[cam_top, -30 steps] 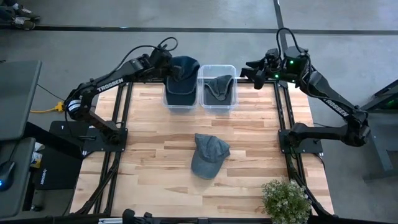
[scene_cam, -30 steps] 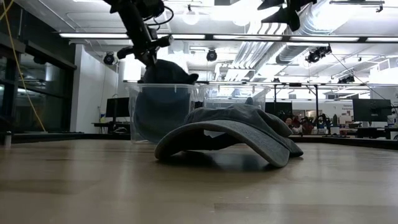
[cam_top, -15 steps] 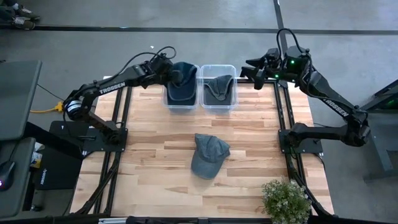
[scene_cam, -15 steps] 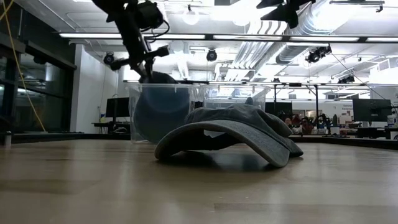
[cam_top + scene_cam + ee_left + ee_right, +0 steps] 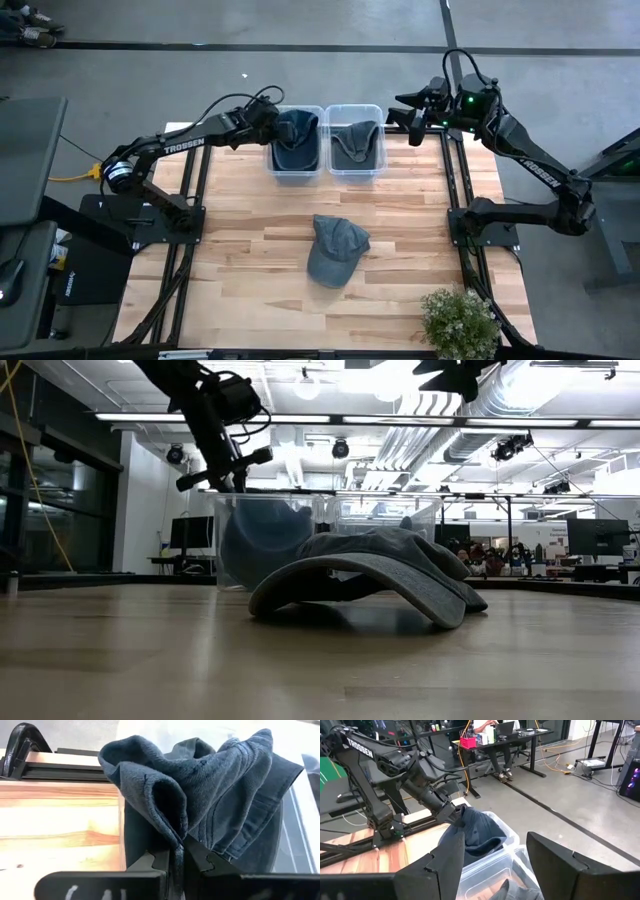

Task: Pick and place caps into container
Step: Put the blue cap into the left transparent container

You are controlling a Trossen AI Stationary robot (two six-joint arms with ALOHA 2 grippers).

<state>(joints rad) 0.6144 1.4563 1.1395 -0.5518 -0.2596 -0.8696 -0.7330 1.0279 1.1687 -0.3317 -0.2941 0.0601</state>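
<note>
High view shows three caps and two clear bins on the wooden surface point(image 5: 240, 250). Both bins stand side by side at the far edge, touching or nearly so. The left bin point(image 5: 297, 168) holds a dark blue cap point(image 5: 298, 135) that bulges above its rim, and the left pincer point(image 5: 272, 119) sits at that bin's left wall, its fingers clamped together on a fold of the cap's fabric (the left wrist view shows the denim pinched between the two dark fingers point(image 5: 160, 862), with the rest of the cap bunched above them). The right bin point(image 5: 354, 168) holds a grey cap point(image 5: 354, 142) lying fully inside. A third, faded grey-blue cap point(image 5: 335, 250) lies alone near the middle of the surface, well apart from both bins; in the low view it rests crown up in front of them.

The right pincer point(image 5: 412, 108) hangs beyond the far right corner, just beside the right bin, its fingers apart with nothing between them. One potted plant point(image 5: 460, 320) stands at the near right corner.
</note>
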